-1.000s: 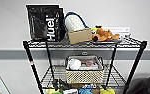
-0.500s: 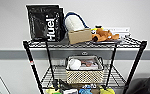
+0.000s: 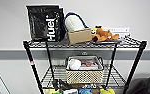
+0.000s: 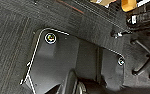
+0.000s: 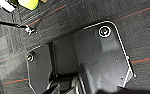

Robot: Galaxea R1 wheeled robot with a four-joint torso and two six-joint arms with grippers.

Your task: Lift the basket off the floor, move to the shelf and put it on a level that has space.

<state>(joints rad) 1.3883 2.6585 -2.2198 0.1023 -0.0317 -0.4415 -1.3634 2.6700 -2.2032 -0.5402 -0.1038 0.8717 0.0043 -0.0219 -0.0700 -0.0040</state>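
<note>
Basket [image 3: 84,71] resting on shelf [image 3: 134,67] middle tier in head view; wrist views show floor [image 4: 13,35], fingers' state unclear

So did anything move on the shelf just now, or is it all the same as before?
Nothing visibly changed. The basket sits on the same wire level of the shelf as before, under the top tier with the black Huel bag, the cardboard box and the orange toy. The view has not shifted either.
</note>
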